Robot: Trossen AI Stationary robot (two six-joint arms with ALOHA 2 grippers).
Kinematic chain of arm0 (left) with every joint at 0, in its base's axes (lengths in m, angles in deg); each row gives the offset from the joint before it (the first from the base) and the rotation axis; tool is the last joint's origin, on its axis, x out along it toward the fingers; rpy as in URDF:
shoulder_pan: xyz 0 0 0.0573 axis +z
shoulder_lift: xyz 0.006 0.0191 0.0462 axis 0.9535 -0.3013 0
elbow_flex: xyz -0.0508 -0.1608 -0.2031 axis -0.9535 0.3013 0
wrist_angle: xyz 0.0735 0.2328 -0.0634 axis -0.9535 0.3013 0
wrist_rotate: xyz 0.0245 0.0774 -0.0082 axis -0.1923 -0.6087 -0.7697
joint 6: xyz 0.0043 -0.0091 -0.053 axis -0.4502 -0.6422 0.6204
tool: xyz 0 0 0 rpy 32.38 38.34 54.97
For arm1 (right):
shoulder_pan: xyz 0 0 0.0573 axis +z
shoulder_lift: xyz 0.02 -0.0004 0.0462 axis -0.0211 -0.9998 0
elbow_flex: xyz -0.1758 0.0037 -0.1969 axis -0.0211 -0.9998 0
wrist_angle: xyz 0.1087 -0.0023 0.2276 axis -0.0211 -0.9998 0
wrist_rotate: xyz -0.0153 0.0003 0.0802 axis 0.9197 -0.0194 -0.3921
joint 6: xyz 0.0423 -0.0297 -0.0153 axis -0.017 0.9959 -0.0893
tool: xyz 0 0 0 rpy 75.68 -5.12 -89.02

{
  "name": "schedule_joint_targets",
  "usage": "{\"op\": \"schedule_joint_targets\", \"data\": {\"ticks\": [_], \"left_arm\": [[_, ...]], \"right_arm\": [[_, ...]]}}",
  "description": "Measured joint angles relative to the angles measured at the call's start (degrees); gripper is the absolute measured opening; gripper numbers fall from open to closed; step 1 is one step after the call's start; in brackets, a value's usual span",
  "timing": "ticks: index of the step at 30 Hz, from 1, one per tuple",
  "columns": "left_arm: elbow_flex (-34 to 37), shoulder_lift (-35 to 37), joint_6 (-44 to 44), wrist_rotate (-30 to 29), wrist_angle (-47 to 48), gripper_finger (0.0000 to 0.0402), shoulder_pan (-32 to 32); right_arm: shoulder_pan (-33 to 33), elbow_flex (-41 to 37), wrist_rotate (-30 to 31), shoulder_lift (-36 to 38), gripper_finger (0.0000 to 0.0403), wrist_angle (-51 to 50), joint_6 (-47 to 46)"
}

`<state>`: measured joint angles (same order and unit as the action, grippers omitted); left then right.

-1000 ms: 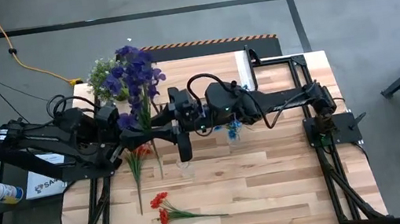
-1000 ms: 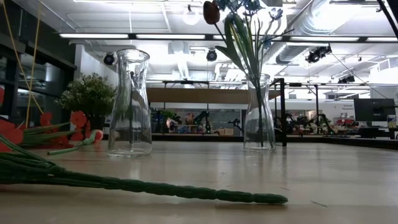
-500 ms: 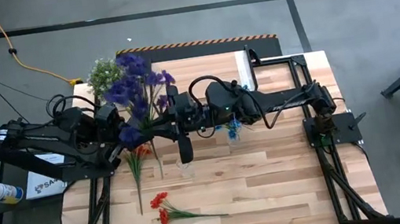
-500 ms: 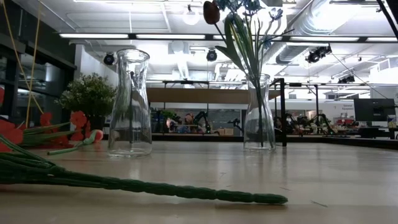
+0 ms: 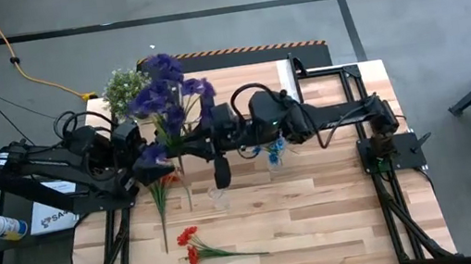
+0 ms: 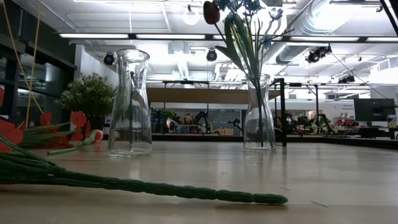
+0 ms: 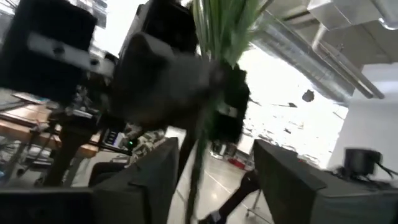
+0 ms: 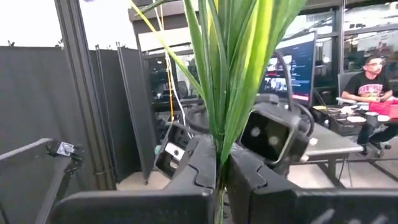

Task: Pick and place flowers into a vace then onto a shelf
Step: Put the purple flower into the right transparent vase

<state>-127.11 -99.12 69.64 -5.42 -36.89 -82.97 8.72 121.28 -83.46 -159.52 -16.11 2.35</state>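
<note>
Tabletop (image 5: 342, 219): work is partly done. The shelf (image 5: 330, 76) stands at the upper centre of the tabletop in the high view and, as far as I can see, carries no vase yet; that step is outstanding.

Purple spray (image 5: 166, 94): the largest bunch, held aloft at upper centre of the high view, its stems running down between my two arms. My right claw (image 8: 222, 163) is clamped on the green stems (image 8: 227, 74); the right wrist view shows both fingers pressed against them. My left claw (image 7: 208, 180) has its fingers spread, with one stem passing between them; I cannot tell whether they touch it.

Vases: the right-hand vase (image 6: 259, 115) in the low view already holds blue flowers (image 5: 273, 152) and a dark bud (image 6: 211, 12). The left-hand vase (image 6: 131, 102) is empty; I judge the purple spray is bound for one of the two.

Still lying loose: red flowers (image 5: 191, 243) at lower centre, and further stems (image 5: 159, 195) by my left arm.
</note>
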Motion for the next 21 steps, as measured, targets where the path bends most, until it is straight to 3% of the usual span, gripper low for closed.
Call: {"op": "schedule_joint_targets", "data": {"ticks": [8,21], "left_arm": [[0.0,0.73,1.31,2.4,-0.01,0.0289,-0.04],[0.0,0.78,1.27,2.85,0.15,0.028,0.0]], "right_arm": [[0.15,-0.01,7.86,7.28,0.0004,-8.76,5.3],[8.55,0.03,28.27,19.08,0.0003,-21.71,14.84]]}}
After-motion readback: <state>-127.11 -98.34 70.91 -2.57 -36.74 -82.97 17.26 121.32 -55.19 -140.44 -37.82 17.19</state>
